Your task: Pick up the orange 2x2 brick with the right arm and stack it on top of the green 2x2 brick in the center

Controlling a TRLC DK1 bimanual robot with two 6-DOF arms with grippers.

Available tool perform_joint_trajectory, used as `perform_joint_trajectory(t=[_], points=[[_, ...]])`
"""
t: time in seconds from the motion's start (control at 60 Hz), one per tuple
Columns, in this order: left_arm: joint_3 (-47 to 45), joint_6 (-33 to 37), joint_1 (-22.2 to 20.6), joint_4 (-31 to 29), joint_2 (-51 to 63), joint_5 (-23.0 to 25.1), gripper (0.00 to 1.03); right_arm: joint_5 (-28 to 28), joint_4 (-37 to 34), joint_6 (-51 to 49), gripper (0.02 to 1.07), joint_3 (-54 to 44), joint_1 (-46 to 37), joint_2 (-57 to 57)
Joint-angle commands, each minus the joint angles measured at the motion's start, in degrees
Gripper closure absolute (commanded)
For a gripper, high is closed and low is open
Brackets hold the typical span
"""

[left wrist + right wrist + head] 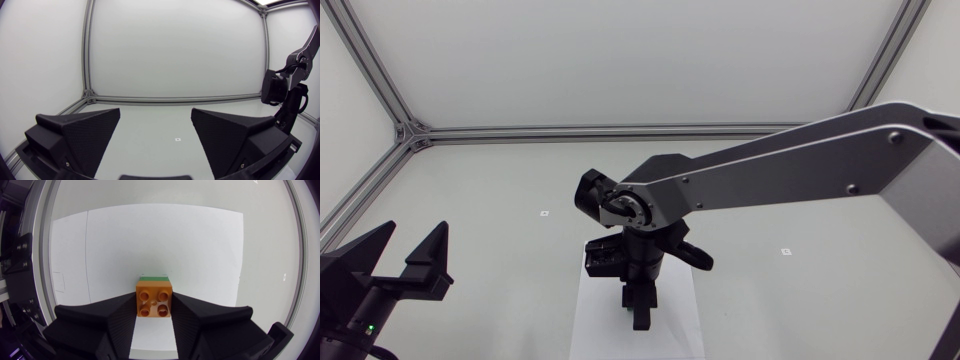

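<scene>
Hanging over the white sheet (590, 322) in the head view is the right gripper (640, 316), the left gripper (410, 258) well off it. Left wrist view: its fingers (80, 132) gape wide. Right wrist view: the right gripper's fingers (117, 316) clamp the orange brick (154, 299) atop the green brick (154, 278), on the sheet.

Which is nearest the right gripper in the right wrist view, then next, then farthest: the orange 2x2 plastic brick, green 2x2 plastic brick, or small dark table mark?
1. Orange 2x2 plastic brick: held in the right gripper.
2. Green 2x2 plastic brick: past the orange one, only an edge showing.
3. Small dark table mark: far off to its side.
</scene>
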Motion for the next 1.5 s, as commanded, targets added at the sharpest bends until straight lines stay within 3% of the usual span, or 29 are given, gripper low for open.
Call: perform_joint_trajectory(t=[0.0, 0.583, 0.85, 0.95, 1.1, 1.35, 1.4, 1.483], points=[[-2.35, 0.73, 0.16, -0.87, -0.45, 0.23, 0.04, -0.31, -0.68, -0.56, 0.70, -2.50, 0.00, 3.48], [-2.35, 0.73, 0.16, -0.87, -0.45, 0.23, 0.04, -0.49, -1.64, 0.05, 0.64, -1.97, 0.08, 1.29], [-2.35, 0.73, 0.16, -0.87, -0.45, 0.23, 0.04, -0.75, -1.91, 0.49, 0.56, -1.88, 0.08, 0.85], [-2.35, 0.73, 0.16, -0.87, -0.45, 0.32, 0.04, -0.75, -2.08, 0.58, 0.46, -1.79, 0.08, 0.85], [-2.35, 0.73, 0.16, -0.87, -0.45, 0.23, 0.04, -0.93, -2.08, 0.76, 0.39, -1.44, 0.08, 0.76], [-2.35, 0.73, 0.16, -0.78, -0.45, 0.23, 0.04, -1.02, -1.38, 0.93, 0.39, -1.35, -0.09, 1.20], [-2.35, 0.73, 0.16, -0.87, -0.45, 0.23, 0.04, -1.02, -0.85, 1.02, 0.48, -1.35, -0.09, 1.29], [-2.35, 0.73, 0.16, -0.87, -0.45, 0.23, 0.04, -1.02, -0.76, 1.02, 0.48, -1.35, -0.09, 1.46]])
